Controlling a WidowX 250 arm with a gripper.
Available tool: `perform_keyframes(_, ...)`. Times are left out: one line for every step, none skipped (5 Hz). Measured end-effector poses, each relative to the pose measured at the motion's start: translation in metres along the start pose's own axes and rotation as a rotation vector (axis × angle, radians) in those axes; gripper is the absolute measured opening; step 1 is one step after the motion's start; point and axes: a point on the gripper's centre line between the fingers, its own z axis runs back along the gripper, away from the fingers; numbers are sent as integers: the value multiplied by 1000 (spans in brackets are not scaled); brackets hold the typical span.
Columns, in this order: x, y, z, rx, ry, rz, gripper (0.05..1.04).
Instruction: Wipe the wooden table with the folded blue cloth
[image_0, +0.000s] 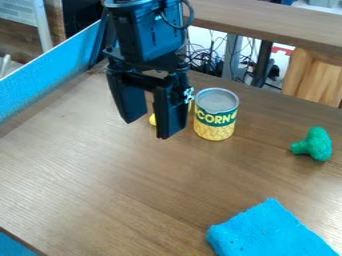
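Note:
My black gripper hangs over the upper left-middle part of the wooden table, its two fingers apart with nothing held between them. Just right of it stands an upright corn can with a yellow and green label and a grey top. Partly hidden behind the gripper is a small yellow object, too covered to identify. A green toy broccoli lies farther right, its stem pointing left. Near the bottom right a blue cloth lies on the table.
A blue panel borders the wooden table along the upper left. Beyond the back edge are a wooden ledge, dark cables and a light wooden piece.

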Motion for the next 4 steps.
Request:
perform_keyframes(-1, 1, -6, -1, 20, 10, 1001)
perform_keyframes(16, -26, -37, 62, 33, 22, 1001)
perform_keyframes(28, -48, -73, 69, 56, -21, 1001)
perform_keyframes(43, -68, -103, 132, 53, -74, 1001)
